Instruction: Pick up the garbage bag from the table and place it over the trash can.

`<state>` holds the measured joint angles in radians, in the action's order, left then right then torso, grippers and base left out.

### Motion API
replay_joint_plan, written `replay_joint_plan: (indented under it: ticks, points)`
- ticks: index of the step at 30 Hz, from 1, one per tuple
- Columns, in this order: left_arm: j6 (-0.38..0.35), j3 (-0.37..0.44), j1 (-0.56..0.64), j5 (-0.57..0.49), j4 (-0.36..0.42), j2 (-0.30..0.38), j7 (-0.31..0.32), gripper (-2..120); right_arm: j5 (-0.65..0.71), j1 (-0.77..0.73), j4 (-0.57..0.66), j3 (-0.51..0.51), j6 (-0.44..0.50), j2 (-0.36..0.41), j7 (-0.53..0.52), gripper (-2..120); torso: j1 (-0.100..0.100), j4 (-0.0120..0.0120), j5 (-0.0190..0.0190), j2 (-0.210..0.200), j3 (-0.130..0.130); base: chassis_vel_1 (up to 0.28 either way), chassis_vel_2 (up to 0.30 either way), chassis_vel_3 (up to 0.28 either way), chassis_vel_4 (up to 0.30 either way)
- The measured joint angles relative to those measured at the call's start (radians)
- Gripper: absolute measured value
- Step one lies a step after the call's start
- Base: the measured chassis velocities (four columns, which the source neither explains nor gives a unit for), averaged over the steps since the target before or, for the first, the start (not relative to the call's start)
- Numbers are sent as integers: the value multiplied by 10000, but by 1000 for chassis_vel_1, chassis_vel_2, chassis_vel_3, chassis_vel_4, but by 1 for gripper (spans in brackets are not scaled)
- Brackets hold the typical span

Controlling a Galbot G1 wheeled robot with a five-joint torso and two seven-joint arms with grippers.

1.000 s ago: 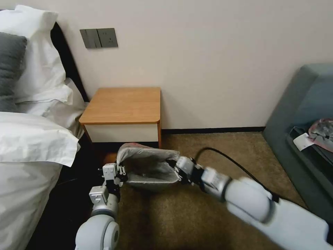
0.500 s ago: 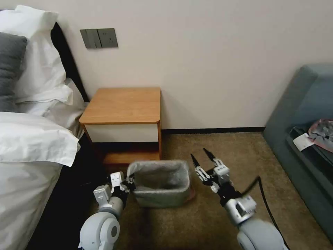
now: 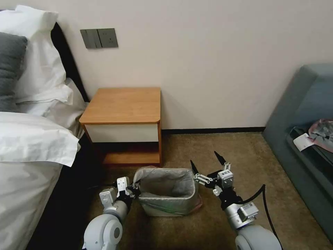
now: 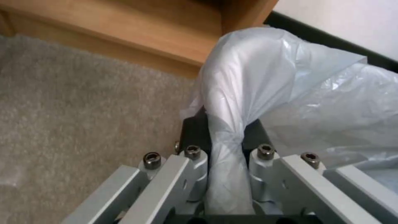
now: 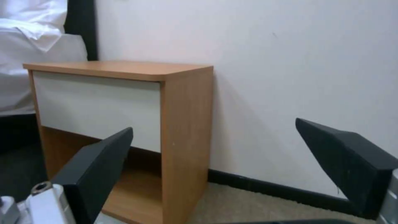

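- Left end effector (image 3: 133, 189) pinched a gathered fold of the garbage bag (image 3: 166, 180), which lined the trash can (image 3: 170, 206) before the bedside table (image 3: 123, 104).
- Right end effector (image 3: 205, 163) stood spread wide, beside the can.

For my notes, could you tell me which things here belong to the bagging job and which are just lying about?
Job:
garbage bag
trash can
table
left tool, clamped on bag
right tool, open

Lying about:
pillows
plastic bundle
wall switches
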<state>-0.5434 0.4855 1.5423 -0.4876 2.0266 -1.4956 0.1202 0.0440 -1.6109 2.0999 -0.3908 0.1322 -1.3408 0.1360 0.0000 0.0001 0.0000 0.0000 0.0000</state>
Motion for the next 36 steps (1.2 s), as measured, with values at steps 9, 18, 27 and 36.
replay_joint_plan:
  ticks: [9,18,27,36]
  points:
    - [391,111,82,-42,-186,35,135,21,123,185,-57,-46,-135,313,-161,100,0,-1,0,0,0,0,0,0,0]
    - [379,98,149,-14,-53,55,-3,52,119,268,-118,64,-234,242,-192,100,0,-1,0,0,0,0,0,0,0]
    - [664,81,355,637,302,118,-77,86,79,283,-232,181,-214,134,-190,100,0,0,0,0,0,0,0,0,0]
    - [802,40,526,770,715,151,-84,100,31,377,-266,271,-206,67,-192,100,0,0,0,0,0,0,0,0,0]
